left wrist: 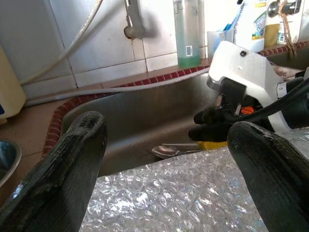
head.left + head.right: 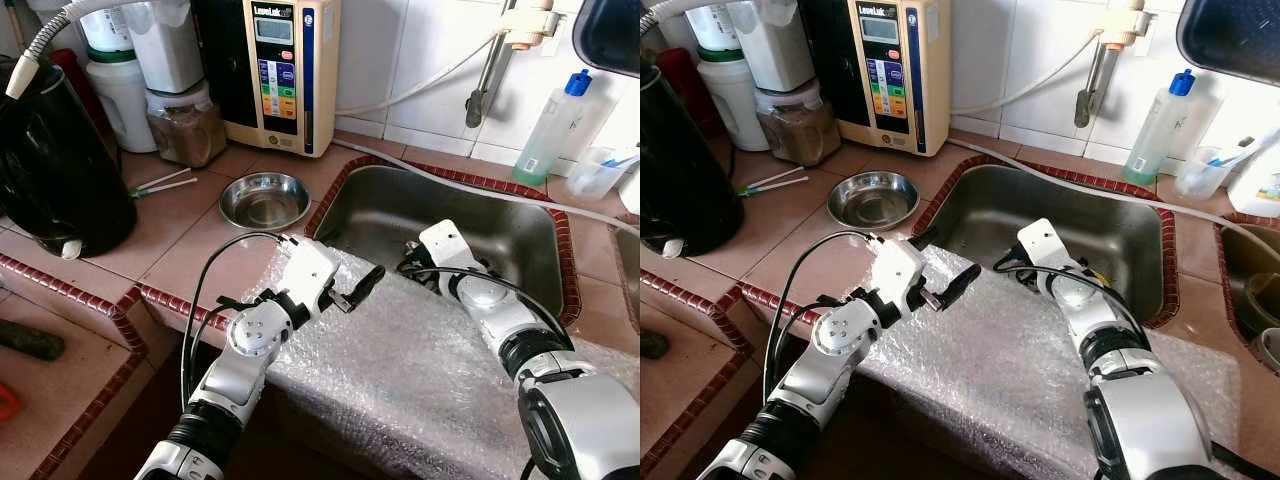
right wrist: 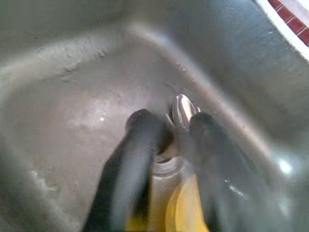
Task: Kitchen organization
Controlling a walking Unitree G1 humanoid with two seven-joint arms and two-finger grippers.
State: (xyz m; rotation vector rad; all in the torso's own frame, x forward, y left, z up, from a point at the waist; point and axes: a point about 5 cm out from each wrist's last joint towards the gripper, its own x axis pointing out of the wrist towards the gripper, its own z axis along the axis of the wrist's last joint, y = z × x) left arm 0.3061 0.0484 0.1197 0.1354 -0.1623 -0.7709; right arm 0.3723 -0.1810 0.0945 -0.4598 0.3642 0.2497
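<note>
Right wrist view shows your right gripper (image 3: 166, 126) open around a spoon (image 3: 182, 110) low in the sink (image 2: 520, 240); thin, slick steel, so hold the handle firmly. Left gripper (image 2: 355, 285) hovers open.

— What stands at the back of the counter (image 2: 150, 235)?
— A beige water machine (image 2: 280, 70) against the tiled wall, with white canisters (image 2: 125, 95) and a jar of brown stuff (image 2: 187, 125) beside it.
— And at the far left?
— A black kettle (image 2: 55, 170), with two chopsticks (image 2: 160, 184) lying near it.
— By the tap?
— A clear bottle with a blue cap (image 2: 545, 130), possibly dish soap.
</note>
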